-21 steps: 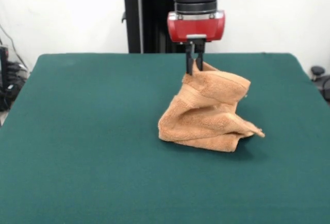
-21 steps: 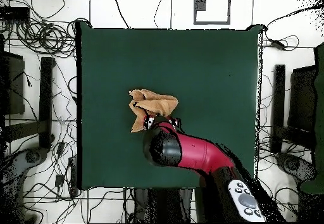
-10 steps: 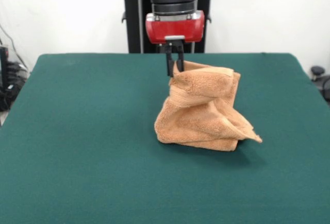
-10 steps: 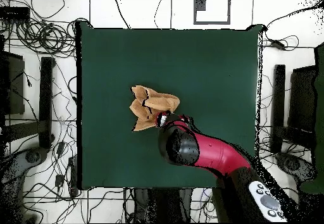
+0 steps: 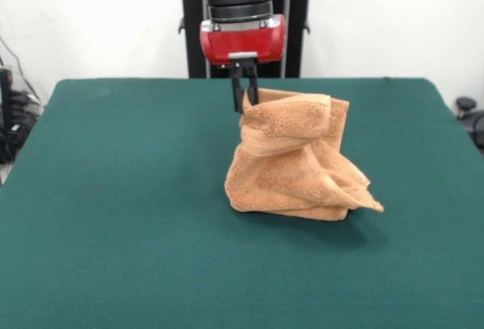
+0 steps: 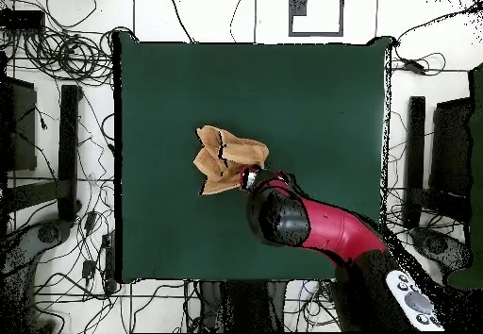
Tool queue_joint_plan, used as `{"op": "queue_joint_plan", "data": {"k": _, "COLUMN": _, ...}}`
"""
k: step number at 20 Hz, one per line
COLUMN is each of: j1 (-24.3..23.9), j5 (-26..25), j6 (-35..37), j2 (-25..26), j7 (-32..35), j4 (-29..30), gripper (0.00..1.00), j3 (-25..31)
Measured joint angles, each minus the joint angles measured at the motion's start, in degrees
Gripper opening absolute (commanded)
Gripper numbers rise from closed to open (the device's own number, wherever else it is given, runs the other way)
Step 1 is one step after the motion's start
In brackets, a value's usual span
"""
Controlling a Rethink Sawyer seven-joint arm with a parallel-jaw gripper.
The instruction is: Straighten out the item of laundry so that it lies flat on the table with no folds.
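One towel (image 5: 295, 162), bunched, tag hidden | gripper (image 5: 243, 93) clenched on its 11 o'clock corner, overhead hidden by arm (image 6: 316, 228) | corner carried further left on table (image 5: 113, 193).

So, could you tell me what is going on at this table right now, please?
The robot's gripper has its jaws shut on an upper corner of the orange-tan towel and holds that corner up above the green table. The towel's lower part rests crumpled on the cloth, near the table's middle, with several folds. It is far from flat, so the straightening is not yet done.
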Motion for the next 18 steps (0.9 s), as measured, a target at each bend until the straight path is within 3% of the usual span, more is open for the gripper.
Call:
{"op": "queue_joint_plan", "data": {"k": 8, "j1": -2.21, "j5": -0.36, "j6": 2.31, "j2": 0.01, "j7": 0.00, "j4": 0.00, "gripper": 0.00, "j3": 2.06}}
{"op": "queue_joint_plan", "data": {"k": 18, "j1": -8.52, "j5": -2.38, "j6": 8.03, "j2": 0.11, "j7": 0.00, "j4": 0.00, "gripper": 0.00, "j3": 5.55}}
